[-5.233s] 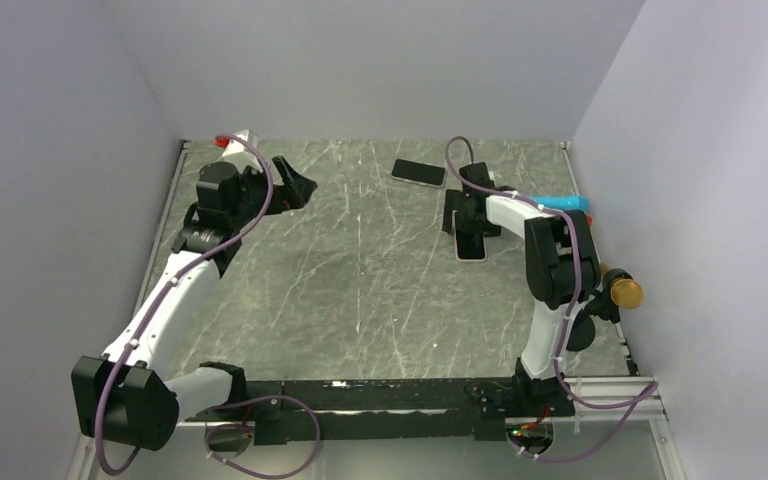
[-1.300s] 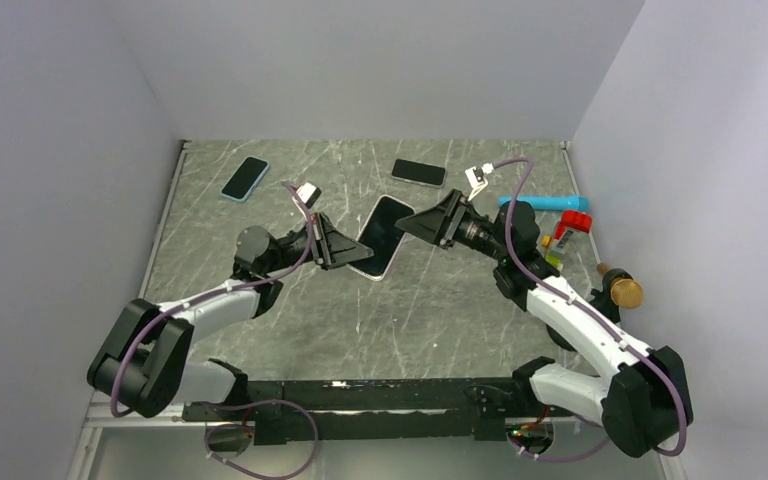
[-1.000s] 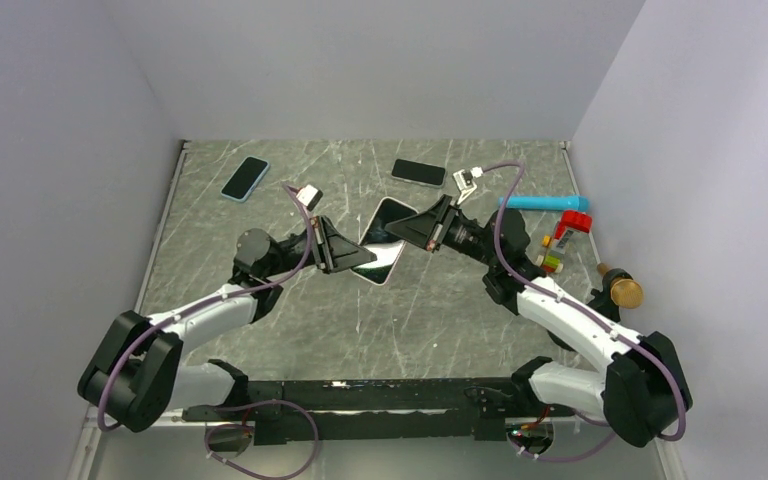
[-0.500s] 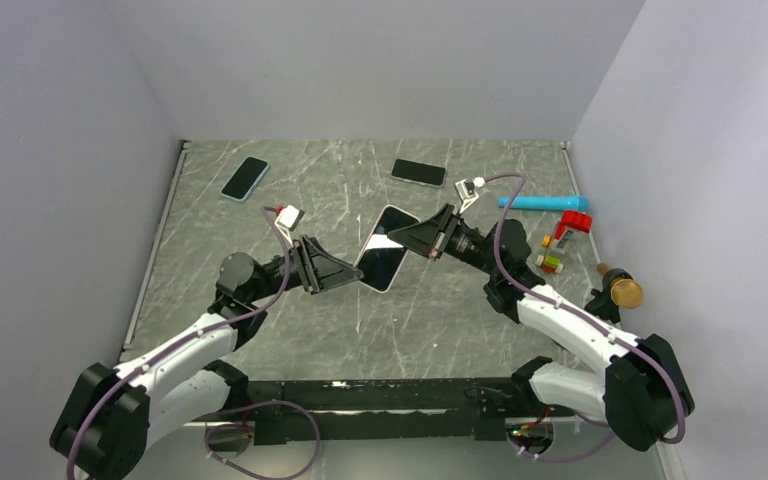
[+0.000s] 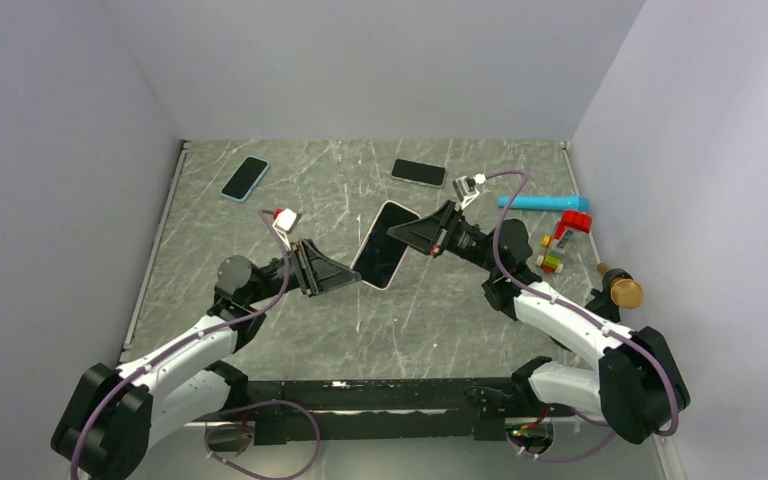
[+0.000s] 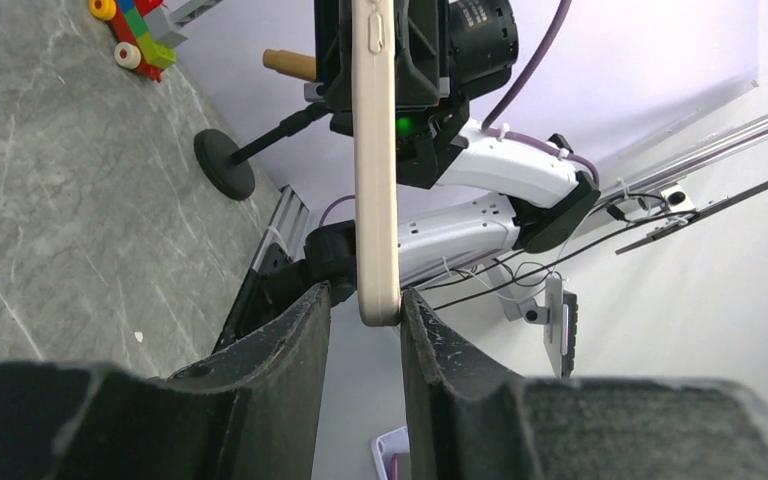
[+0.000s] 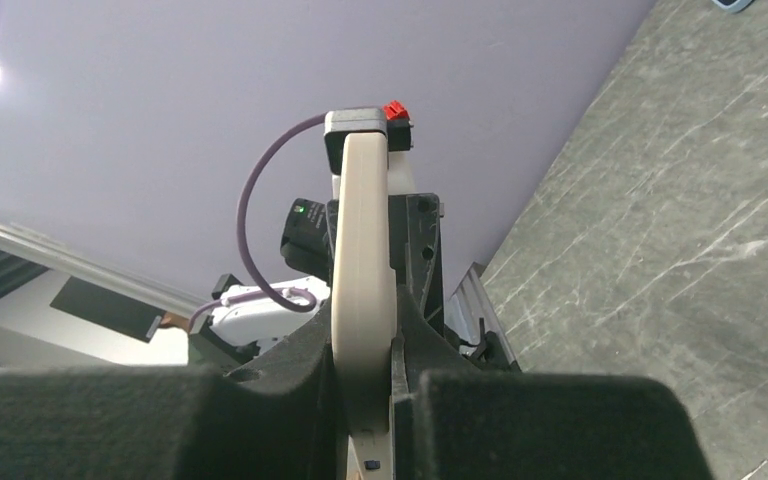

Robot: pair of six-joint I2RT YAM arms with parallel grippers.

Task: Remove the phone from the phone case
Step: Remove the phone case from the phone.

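The phone [image 5: 382,245], dark screen up and still in its cream phone case [image 6: 375,160], hangs tilted above the middle of the table. My right gripper [image 5: 395,233] is shut on its far end; the case edge [image 7: 362,260] is pinched between those fingers [image 7: 365,345]. My left gripper [image 5: 353,278] reaches in from the near left. Its jaws [image 6: 365,300] straddle the case's near end. The case touches one finger, and a gap shows on the other side, so the jaws are open.
A blue-cased phone [image 5: 245,178] lies at the back left and a black phone [image 5: 419,172] at the back middle. Along the right edge are a blue cylinder [image 5: 543,203], a red-capped item [image 5: 570,226], toy bricks [image 5: 550,262] and a brass-topped stand [image 5: 620,290].
My left gripper came over from the back left to the phone's near end, and its jaws now narrow around that end. The right gripper took hold of the phone, lifted it and brought it over the middle of the table.
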